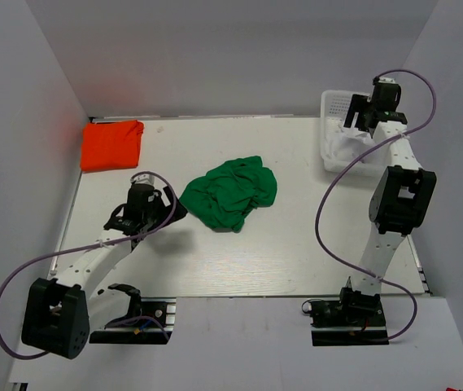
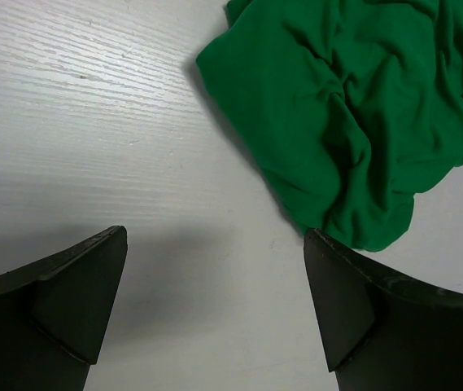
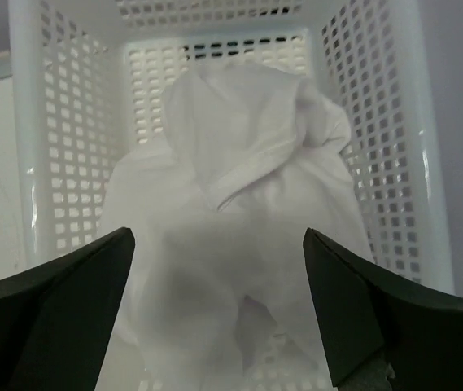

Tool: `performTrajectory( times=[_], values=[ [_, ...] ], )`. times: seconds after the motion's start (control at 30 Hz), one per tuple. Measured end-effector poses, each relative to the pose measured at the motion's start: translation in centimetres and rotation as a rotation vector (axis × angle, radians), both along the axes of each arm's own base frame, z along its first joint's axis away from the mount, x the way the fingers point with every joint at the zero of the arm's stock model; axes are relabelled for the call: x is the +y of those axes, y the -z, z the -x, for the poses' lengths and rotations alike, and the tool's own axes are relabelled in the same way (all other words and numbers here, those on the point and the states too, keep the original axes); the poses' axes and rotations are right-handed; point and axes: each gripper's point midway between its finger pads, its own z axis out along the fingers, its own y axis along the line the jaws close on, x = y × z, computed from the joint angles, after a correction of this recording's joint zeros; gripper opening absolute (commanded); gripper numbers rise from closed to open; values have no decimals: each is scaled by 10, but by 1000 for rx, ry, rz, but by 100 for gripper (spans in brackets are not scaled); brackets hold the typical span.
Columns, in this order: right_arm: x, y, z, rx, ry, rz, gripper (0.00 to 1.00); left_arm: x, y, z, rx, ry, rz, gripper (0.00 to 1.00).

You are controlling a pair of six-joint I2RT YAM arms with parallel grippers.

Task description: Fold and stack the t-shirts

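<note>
A deep green t-shirt lies crumpled in the middle of the table; it also fills the upper right of the left wrist view. An orange-red t-shirt lies folded at the far left corner. My left gripper is open and empty, low over bare table just left of the green shirt; in its own view the right finger's tip is at the shirt's near edge. My right gripper is open and empty above the white mesh basket, over a crumpled white cloth.
The white mesh basket stands at the far right corner with the white cloth inside; its walls surround the right gripper's view. Grey walls close in the table on the left, back and right. Purple cables loop from both arms.
</note>
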Motion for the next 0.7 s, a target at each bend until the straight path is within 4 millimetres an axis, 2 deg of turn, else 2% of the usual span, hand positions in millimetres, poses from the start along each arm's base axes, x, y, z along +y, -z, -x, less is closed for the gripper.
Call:
performTrajectory(
  times=[0.07,0.2,0.27,0.37,0.47,0.57,0.63,0.7],
  values=[
    [8,3,4,22,-36,-12,90,-3,7,-1,23,16,-2,100],
    [41,-17,10,-9,-152,-26,90,-6,19,-8,66,25,-13,98],
    [72,-33,24,-32,-224,-28,90,-7,21,-16,74,21,-20,96],
    [137,-53,52,-95,-369,-51,90,-10,16,-35,66,13,-29,93],
    [202,-58,81,-129,-523,-94,90,-13,11,-53,56,11,-39,90],
    [248,-38,97,-87,-624,-123,90,-15,15,-66,63,9,-50,86],
    [269,-16,99,-43,-664,-129,90,-15,24,-68,84,9,-59,81],
    [288,15,102,25,-694,-127,90,-16,36,-69,111,10,-65,74]
  ],
)
